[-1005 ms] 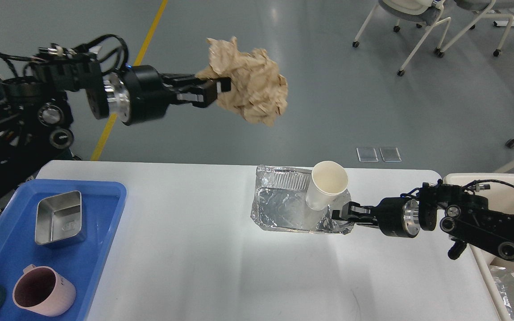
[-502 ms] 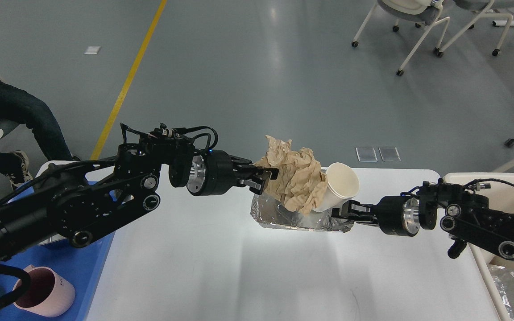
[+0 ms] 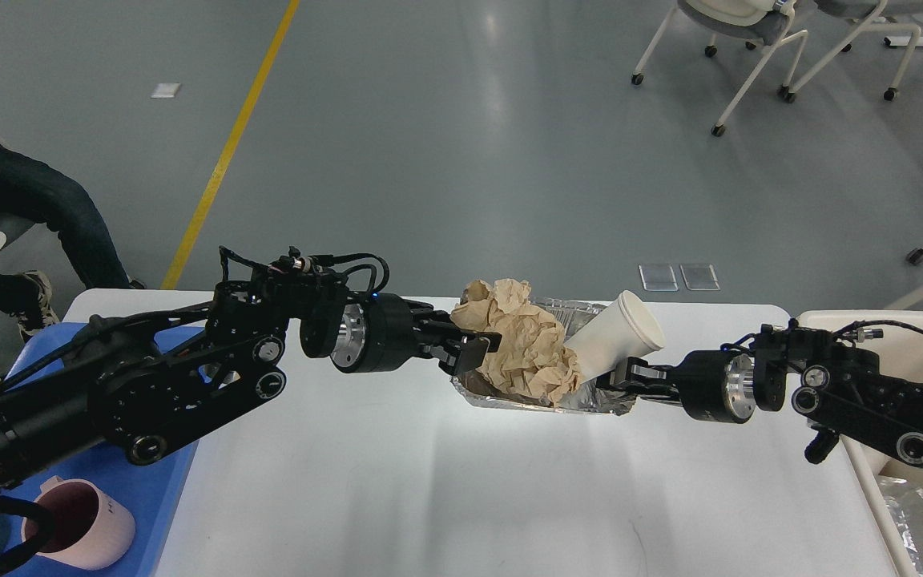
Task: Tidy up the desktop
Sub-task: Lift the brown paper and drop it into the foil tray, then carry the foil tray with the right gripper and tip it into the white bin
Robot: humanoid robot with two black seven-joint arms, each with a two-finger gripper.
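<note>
My right gripper holds a crinkled foil tray [image 3: 509, 394] up over the white desktop, at its far middle. A crumpled ball of brown paper [image 3: 525, 349] lies in the tray. My left gripper [image 3: 473, 351] is at the paper's left side, opening to let it go. A white paper cup [image 3: 618, 332] leans tilted to the right in the tray, beside the paper. My right gripper [image 3: 620, 377] comes in from the right, over the desktop, and is shut on the tray's right edge.
A blue plastic tray [image 3: 161, 489] at the left edge holds a pink mug [image 3: 81, 525], mostly under my left arm. A cream-coloured bin [image 3: 826, 320] with foil inside stands off the right edge. A seated person and chairs are on the floor beyond.
My left arm came down from high at the back left and lowered the brown paper into the foil tray. The cup tipped over to the right. My right gripper stayed put.
</note>
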